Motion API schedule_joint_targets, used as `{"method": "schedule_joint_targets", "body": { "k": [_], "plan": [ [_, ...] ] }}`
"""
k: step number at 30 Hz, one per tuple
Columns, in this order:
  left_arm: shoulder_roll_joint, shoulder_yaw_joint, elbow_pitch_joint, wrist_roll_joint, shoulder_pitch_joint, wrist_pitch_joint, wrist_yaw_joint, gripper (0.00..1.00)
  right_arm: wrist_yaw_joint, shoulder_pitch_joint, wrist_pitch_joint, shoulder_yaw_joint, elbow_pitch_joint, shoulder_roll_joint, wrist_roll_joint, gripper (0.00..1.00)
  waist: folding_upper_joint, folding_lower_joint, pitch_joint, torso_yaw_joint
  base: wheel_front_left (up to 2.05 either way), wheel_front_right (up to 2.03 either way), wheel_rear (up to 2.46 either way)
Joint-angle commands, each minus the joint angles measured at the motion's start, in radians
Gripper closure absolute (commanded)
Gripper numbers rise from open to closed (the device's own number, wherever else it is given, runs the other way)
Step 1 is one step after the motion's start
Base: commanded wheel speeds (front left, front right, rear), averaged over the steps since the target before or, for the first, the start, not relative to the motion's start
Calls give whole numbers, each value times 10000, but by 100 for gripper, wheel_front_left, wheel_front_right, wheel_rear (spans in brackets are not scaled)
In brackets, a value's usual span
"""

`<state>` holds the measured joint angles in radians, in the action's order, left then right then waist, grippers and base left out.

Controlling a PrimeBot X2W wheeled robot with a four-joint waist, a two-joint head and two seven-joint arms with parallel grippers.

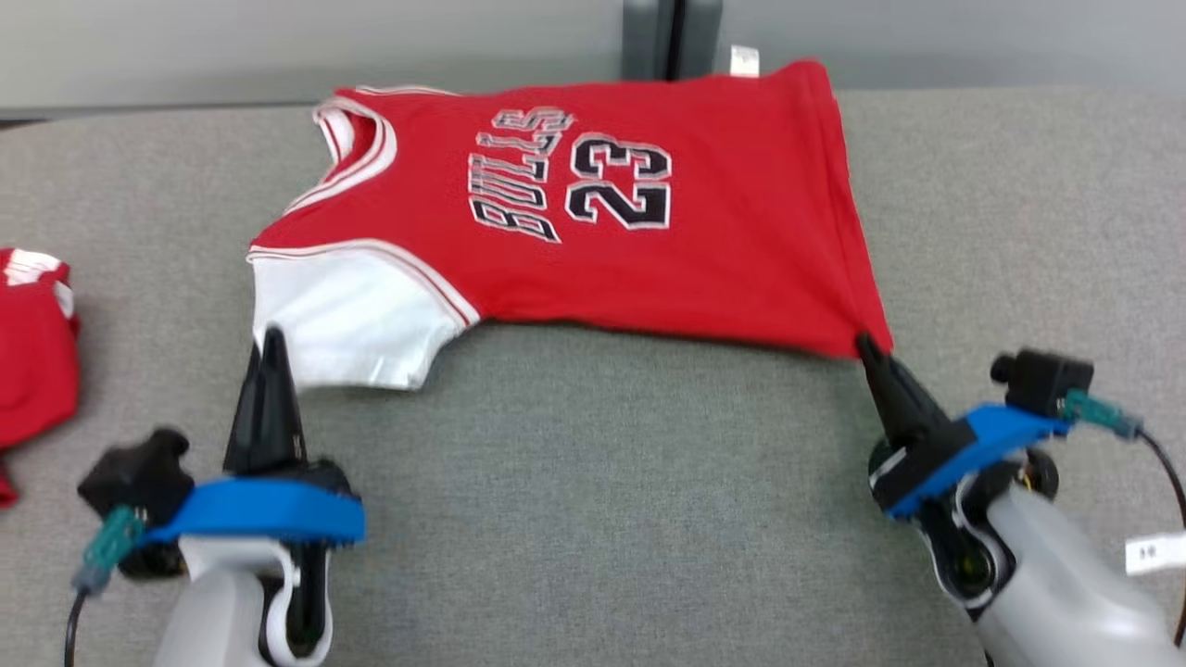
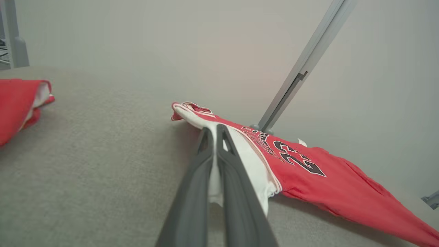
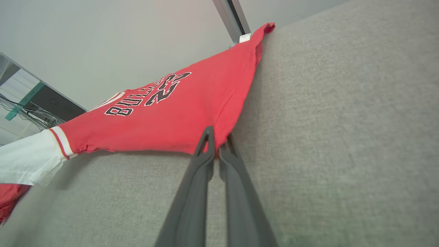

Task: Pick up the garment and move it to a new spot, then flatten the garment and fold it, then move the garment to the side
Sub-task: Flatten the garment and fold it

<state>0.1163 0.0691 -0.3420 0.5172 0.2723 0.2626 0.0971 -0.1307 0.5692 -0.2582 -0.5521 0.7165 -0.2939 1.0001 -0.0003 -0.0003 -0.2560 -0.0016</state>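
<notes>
The garment (image 1: 593, 204) is a red jersey with white sleeves, lettered BULLS 23, spread across the far middle of the grey table (image 1: 649, 463). My left gripper (image 1: 269, 347) is shut on its near white sleeve (image 2: 253, 164), which runs between the fingers in the left wrist view, where the gripper (image 2: 215, 132) pinches white cloth. At the right, my right gripper (image 1: 866, 345) is shut on the near hem corner; the right wrist view shows the gripper (image 3: 216, 135) pinching red cloth of the garment (image 3: 178, 113). The near edge is pulled taut between both grippers.
Another red and white piece of clothing (image 1: 32, 361) lies at the table's left edge, also in the left wrist view as a folded red bundle (image 2: 19, 103). A grey post (image 1: 669, 37) stands behind the table's far edge. Bare grey cloth lies between my arms.
</notes>
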Motion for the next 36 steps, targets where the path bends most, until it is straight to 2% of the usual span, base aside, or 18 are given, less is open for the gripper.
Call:
{"method": "schedule_joint_targets", "body": {
  "k": [1,5,9,16,19,26,36],
  "plan": [
    [-26,-132,217,-60,-436,26,-15,100,-2,-502,-68,-9,-151,-191,80,100,3,3,224,-57,0,0,0],
    [-179,-101,669,-116,-1694,26,7,100,-2,-1641,-77,188,-625,-412,200,100,3,3,734,-7,0,0,0],
    [-279,-43,1174,-189,-2902,26,-159,100,-2,-2680,-79,400,-1123,-708,134,100,3,3,1133,-22,0,0,0],
    [-405,150,2491,-128,-4770,-258,-773,100,-2,-4661,116,1231,-2142,-1160,-76,100,3,3,1609,54,0,0,0],
    [-423,246,3045,-91,-5300,-425,-953,100,-2,-5472,362,1719,-2783,-1159,-296,100,3,3,1641,68,0,0,0],
    [-284,530,3541,-248,-5546,-738,-914,100,-2,-6430,1257,2811,-3900,-762,-1022,100,3,3,1589,14,0,0,0],
    [423,606,2937,-371,-3734,-1191,-420,100,-2,-5916,2708,3933,-4768,195,-2250,100,3,3,1530,-54,0,0,0]
  ]
}}
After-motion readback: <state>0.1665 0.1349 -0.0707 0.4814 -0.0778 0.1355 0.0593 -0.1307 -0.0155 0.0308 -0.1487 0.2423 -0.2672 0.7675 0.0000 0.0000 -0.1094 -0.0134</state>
